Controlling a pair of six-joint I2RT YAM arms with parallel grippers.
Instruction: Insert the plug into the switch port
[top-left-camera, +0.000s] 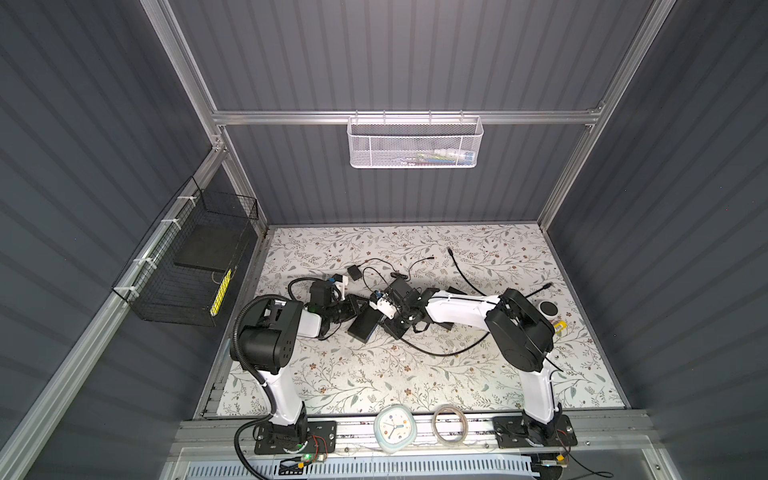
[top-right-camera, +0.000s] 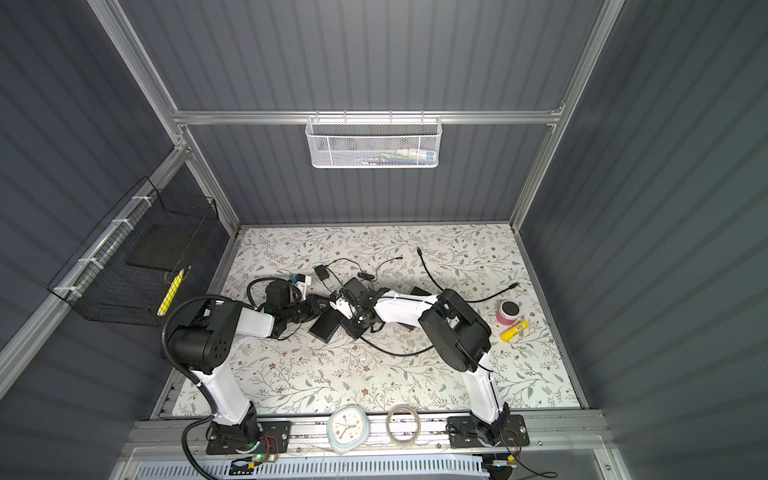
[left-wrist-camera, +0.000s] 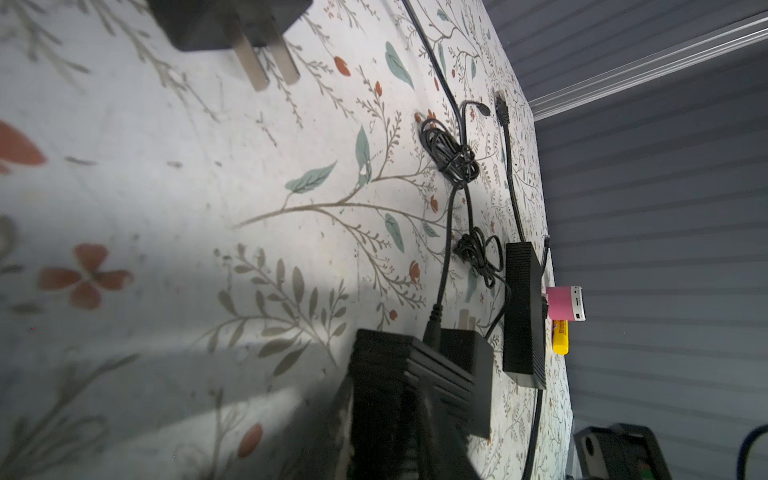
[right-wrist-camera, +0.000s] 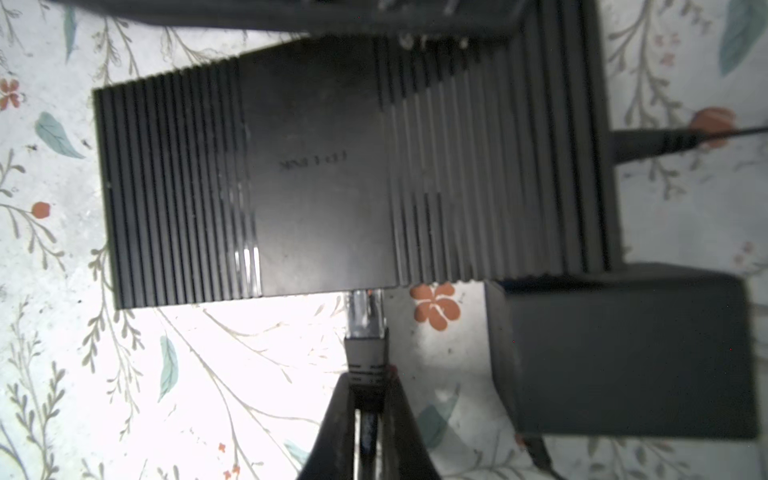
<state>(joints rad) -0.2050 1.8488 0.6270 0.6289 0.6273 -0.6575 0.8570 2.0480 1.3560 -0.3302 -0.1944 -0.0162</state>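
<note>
Between the arms, in both top views, lies the switch (top-left-camera: 365, 326). Left wrist view: the left gripper (left-wrist-camera: 395, 419) is part open close to it. Right wrist view: the right gripper (right-wrist-camera: 368, 388) pinches the plug (right-wrist-camera: 365, 328) at the switch port (right-wrist-camera: 363, 293); a skewed push could jam it.

place: robot lab cell | cues: aluminium frame (top-left-camera: 291, 117), grey panel walls (top-left-camera: 374, 54)
</note>
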